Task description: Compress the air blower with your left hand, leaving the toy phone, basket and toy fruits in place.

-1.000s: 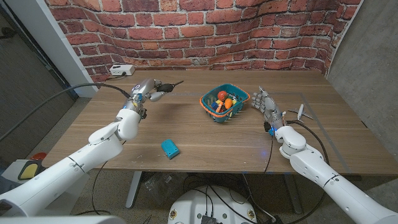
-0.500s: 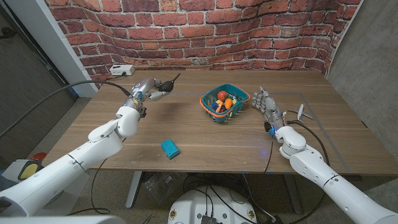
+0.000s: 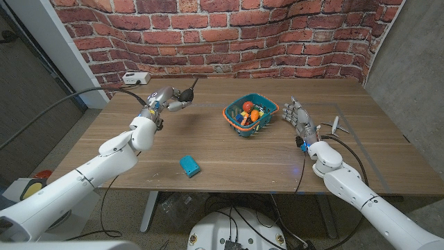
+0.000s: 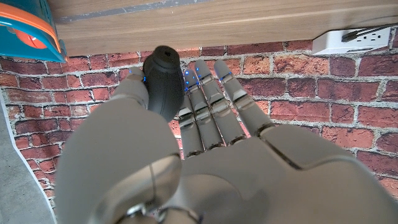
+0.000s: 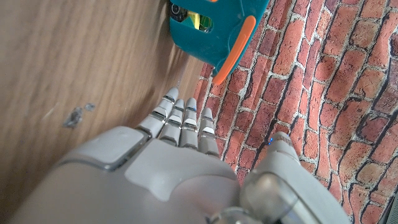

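My left hand (image 3: 161,99) is raised over the far left part of the table and holds the black air blower (image 3: 186,94), whose thin nozzle points up and to the right. In the left wrist view the blower's round bulb (image 4: 165,86) sits between the thumb and the fingers (image 4: 208,106) of my left hand (image 4: 186,162). A teal basket (image 3: 233,118) with an orange rim holds toy fruits (image 3: 250,111) mid-table. The teal toy phone (image 3: 189,164) lies near the front edge. My right hand (image 3: 299,120) stands open to the right of the basket, holding nothing.
A white power strip (image 3: 137,78) with a cable sits at the far left corner, in front of the brick wall. A small white object (image 3: 334,125) lies right of my right hand. The basket (image 5: 214,28) lies ahead of my right hand's fingers (image 5: 183,121).
The blower's nozzle has swung from pointing right to pointing more upward in my left hand. The right hand, basket and phone have not moved.
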Tool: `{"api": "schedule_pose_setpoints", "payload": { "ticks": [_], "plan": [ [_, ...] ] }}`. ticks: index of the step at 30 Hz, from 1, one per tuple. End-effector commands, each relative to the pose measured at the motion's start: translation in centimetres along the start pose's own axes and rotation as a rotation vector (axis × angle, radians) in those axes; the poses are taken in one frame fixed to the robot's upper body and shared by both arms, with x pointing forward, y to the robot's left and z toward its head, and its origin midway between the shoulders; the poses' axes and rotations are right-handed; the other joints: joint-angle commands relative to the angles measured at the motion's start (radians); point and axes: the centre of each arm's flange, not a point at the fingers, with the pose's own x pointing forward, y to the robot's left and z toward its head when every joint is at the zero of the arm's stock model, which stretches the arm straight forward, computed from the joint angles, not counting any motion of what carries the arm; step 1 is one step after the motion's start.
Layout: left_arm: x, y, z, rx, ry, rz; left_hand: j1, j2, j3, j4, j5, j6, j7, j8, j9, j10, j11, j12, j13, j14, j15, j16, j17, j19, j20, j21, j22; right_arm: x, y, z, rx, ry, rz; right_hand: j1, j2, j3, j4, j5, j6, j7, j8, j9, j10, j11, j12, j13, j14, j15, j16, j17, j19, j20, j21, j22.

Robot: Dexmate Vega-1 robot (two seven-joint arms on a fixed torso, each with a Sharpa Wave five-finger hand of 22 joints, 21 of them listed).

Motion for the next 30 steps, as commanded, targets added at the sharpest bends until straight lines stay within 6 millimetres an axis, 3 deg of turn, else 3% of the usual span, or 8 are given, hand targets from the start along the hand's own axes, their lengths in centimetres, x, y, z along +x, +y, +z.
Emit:
{"api": "schedule_pose_setpoints", "payload": {
  "ticks": [1, 15, 30],
  "plan": [
    [0.5, -0.1, 0.0, 0.036, 0.030, -0.030, -0.009, 0.001, -0.005, 0.004, 0.000, -0.004, -0.002, -0.006, 0.004, -0.006, -0.003, 0.001, 0.002, -0.009, -0.006, 0.005, 0.002, -0.004, -0.011, -0.004, 0.003, -0.5, -0.5, -0.6, 0.015, 0.003, -0.009, 0.003, 0.012, 0.002, -0.003, -0.003, 0.003, 0.003, -0.001, 0.004, 0.006, 0.001, -0.002, 0.002, 0.010, 0.001, 0.000, 0.002, 0.010, -0.002, -0.004, 0.006],
    [1.8, 0.2, 0.8, 0.158, 0.055, -0.074, -0.024, -0.008, -0.012, 0.008, 0.003, -0.023, -0.007, -0.010, 0.004, -0.029, -0.006, -0.002, 0.002, -0.028, -0.011, 0.003, 0.001, -0.014, -0.011, -0.012, 0.002, -0.9, -0.5, -1.0, 0.017, 0.005, -0.006, 0.003, 0.013, 0.001, -0.004, -0.003, 0.006, 0.003, 0.000, 0.004, 0.010, 0.002, -0.001, 0.002, 0.011, -0.001, 0.000, 0.002, 0.012, -0.003, -0.007, 0.006],
    [3.8, -0.9, 1.1, 0.223, 0.033, -0.162, -0.047, -0.023, -0.027, 0.016, 0.005, -0.040, -0.015, -0.011, 0.004, -0.039, -0.013, 0.001, 0.002, -0.045, -0.017, 0.004, 0.002, -0.021, -0.014, -0.018, 0.002, -1.4, -0.2, -1.0, 0.017, 0.007, -0.007, 0.003, 0.013, 0.001, -0.004, -0.003, 0.008, 0.004, 0.000, 0.004, 0.009, 0.003, -0.002, 0.002, 0.011, 0.001, 0.000, 0.002, 0.013, -0.004, -0.010, 0.006]
  ]
}}
